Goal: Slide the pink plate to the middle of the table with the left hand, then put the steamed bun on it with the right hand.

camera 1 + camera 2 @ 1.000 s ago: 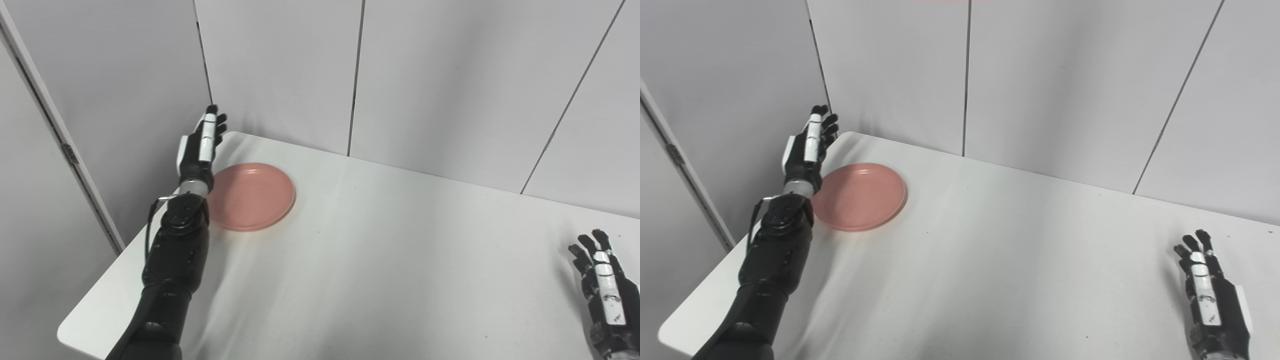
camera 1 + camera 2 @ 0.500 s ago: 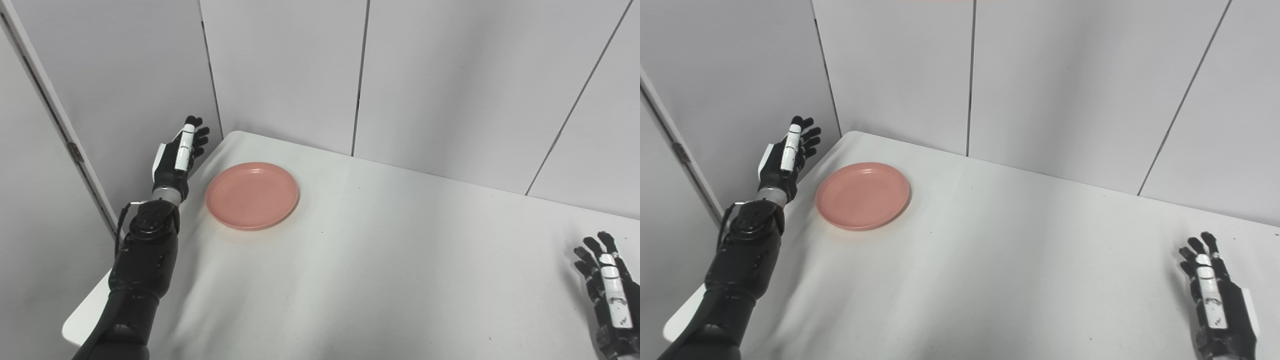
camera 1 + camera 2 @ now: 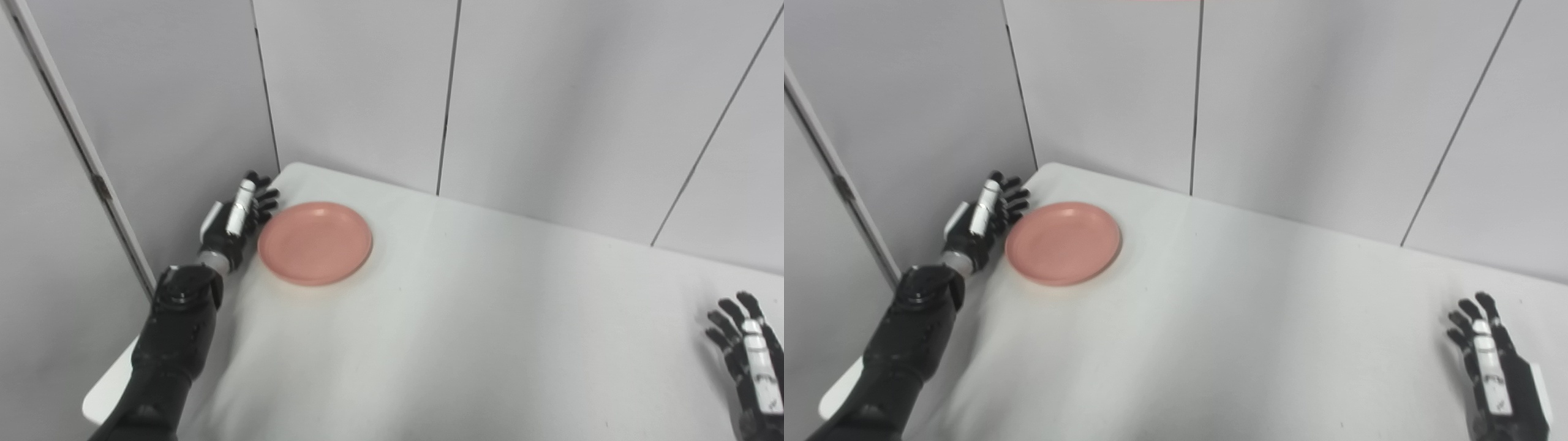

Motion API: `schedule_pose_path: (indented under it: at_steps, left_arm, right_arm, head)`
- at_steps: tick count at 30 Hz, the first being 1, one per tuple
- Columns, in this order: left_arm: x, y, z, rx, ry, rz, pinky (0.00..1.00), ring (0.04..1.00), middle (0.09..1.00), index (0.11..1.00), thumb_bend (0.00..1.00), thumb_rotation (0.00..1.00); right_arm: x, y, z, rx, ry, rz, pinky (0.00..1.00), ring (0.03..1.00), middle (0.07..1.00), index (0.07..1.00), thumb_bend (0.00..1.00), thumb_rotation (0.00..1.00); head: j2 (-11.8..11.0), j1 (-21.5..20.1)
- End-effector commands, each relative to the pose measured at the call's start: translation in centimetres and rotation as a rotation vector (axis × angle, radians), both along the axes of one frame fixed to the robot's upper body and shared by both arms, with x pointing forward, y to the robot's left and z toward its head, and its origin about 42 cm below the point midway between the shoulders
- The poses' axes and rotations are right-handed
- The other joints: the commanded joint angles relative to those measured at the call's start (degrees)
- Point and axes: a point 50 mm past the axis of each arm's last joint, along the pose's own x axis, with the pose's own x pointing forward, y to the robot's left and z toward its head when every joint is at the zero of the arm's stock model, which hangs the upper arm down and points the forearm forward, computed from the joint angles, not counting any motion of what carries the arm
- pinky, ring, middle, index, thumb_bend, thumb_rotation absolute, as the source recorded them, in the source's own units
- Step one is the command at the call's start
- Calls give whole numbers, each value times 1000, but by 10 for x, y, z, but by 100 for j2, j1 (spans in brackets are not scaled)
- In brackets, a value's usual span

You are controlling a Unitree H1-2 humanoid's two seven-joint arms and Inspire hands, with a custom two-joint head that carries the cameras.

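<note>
The left hand (image 3: 236, 222) stands edge-on, fingers spread and empty, just beside — perhaps touching — the pink plate (image 3: 315, 243) at the table's (image 3: 465, 331) far-left corner, placed to push it toward the middle, while the right hand (image 3: 1494, 373) waits — fingers apart.

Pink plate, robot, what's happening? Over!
Left hand open beside pink plate, far left. Right hand open, waiting. No bun visible. Table path looks clear.

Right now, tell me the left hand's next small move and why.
Probably press the left hand sideways against the pink plate and start pushing it toward the table centre. The open hand sits by the plate's outer rim, and the plate lies near the far left corner.
</note>
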Motion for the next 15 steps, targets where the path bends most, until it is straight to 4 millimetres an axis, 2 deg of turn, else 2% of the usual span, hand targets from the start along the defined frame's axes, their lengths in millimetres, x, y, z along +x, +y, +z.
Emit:
schedule_pose_path:
  at_steps: [1,13,15]
  left_arm:
    - [14,1,20,0,-62,-50,951,919,899,887,687,999]
    - [34,-25,3,-141,-152,-124,937,914,897,888,729,994]
    - [36,-30,1,-157,-159,-129,937,911,893,884,723,999]
  right_arm:
    - [-4,-3,-5,12,-34,-1,833,869,903,932,533,783]
    - [0,-4,-8,7,-36,-4,809,866,892,919,543,787]
    - [1,-4,-7,5,-35,-2,830,878,908,934,557,796]
  head:
    - [5,-6]
    - [-33,-68]
    - [-25,-76]
